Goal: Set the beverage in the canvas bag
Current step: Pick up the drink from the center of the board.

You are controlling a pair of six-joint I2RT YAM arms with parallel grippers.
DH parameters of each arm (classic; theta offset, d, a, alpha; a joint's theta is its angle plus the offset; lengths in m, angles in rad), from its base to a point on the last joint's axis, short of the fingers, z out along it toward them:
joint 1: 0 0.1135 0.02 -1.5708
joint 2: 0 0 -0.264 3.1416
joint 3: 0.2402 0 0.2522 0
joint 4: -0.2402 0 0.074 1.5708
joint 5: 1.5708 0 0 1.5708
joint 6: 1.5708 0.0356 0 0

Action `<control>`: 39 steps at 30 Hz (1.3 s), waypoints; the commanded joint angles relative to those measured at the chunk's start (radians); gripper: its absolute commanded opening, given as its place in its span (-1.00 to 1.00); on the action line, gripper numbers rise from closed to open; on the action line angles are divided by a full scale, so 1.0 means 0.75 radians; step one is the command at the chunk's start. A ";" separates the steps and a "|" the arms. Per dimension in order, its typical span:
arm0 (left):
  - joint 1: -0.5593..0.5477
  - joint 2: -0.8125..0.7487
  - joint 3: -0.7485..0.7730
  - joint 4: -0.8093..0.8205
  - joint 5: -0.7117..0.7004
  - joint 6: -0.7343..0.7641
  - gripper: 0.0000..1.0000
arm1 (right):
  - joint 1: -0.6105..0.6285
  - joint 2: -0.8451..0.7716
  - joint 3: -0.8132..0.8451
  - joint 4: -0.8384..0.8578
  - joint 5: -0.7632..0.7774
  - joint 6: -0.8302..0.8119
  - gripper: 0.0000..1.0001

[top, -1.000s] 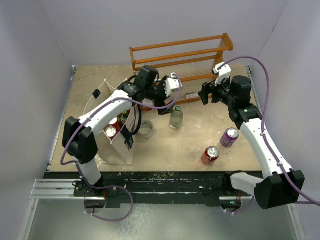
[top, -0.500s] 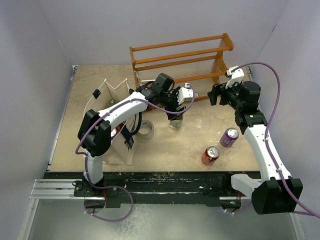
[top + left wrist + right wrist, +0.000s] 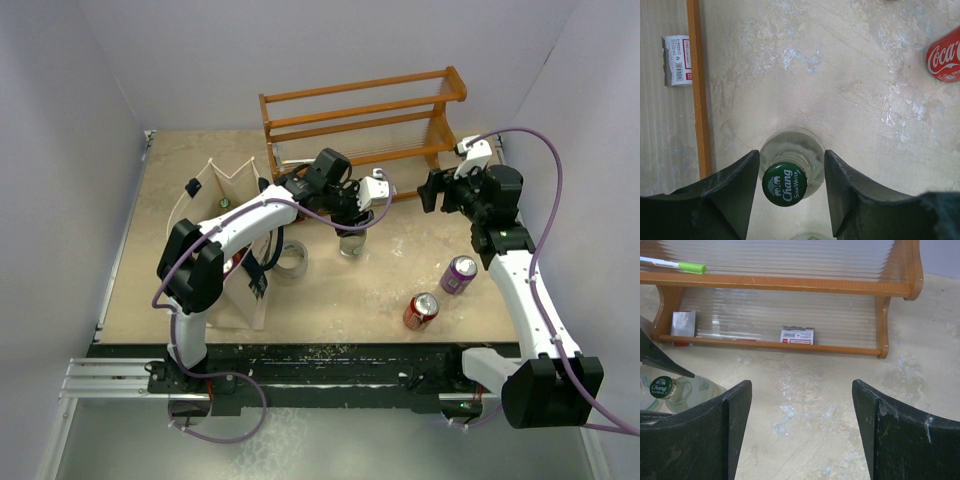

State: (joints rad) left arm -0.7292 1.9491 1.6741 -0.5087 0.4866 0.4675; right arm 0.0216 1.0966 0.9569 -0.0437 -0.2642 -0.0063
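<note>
From above, the glass bottle (image 3: 351, 245) is mostly covered by the left gripper (image 3: 353, 226), and the contents of the canvas bag (image 3: 235, 305) are partly masked by the left arm (image 3: 245, 218). In the left wrist view, the red can (image 3: 946, 55) is cut off by the picture's right edge.

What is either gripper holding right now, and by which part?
Left gripper straddles the glass bottle at its neck; whether it grips cannot be told. Right gripper holds nothing.
</note>
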 commanded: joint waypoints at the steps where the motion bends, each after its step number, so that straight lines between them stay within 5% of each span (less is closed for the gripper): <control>1: -0.004 -0.018 0.033 0.038 -0.012 0.033 0.13 | -0.010 -0.036 -0.004 0.079 -0.038 0.023 0.65; 8: -0.006 -0.029 0.057 0.025 0.000 0.033 -0.07 | -0.014 -0.037 -0.008 0.080 -0.044 0.026 0.65; 19: -0.006 -0.052 0.224 -0.059 0.036 0.077 -1.00 | -0.014 -0.015 0.011 0.092 -0.051 0.024 0.65; 39: 0.018 -0.099 0.673 -0.287 -0.142 0.214 -1.00 | -0.014 0.079 0.124 0.060 -0.085 -0.001 0.64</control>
State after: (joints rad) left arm -0.7319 1.9541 2.0163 -0.7822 0.3870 0.5850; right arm 0.0147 1.1473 0.9668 -0.0219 -0.3038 0.0078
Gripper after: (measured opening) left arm 0.363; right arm 0.823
